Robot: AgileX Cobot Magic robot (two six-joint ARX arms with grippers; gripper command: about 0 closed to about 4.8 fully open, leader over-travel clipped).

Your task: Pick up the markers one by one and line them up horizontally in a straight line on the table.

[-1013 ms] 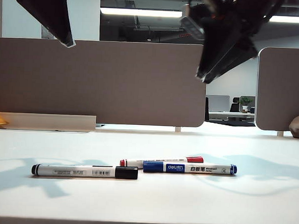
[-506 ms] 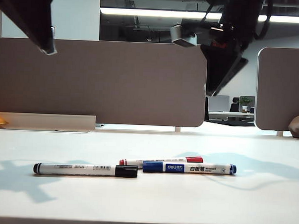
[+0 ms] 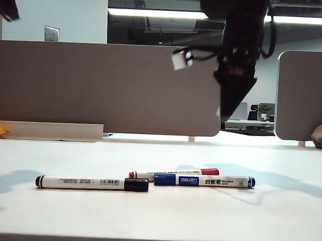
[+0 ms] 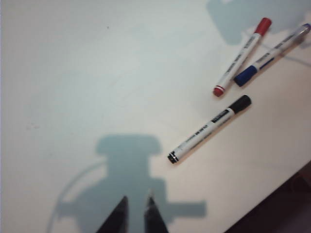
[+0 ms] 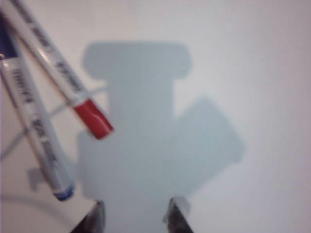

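A wide grey-brown fabric partition panel with rounded corners (image 3: 106, 86) stands along the far edge of the desk, and a second panel of the same kind (image 3: 305, 95) rises at the right, with a gap between them opening onto a distant office with a small potted green plant (image 3: 264, 110). Above the panels runs a long white ceiling light strip (image 3: 155, 13) under a dark ceiling, beside a pale blue-grey wall bearing a silver wall plate (image 3: 51, 33). A low off-white tray-like ledge (image 3: 53, 131) sits at the foot of the left panel.

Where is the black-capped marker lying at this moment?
In the exterior view the black-capped marker lies flat on the table, left of centre, just left of the red-capped marker and nearer the camera.
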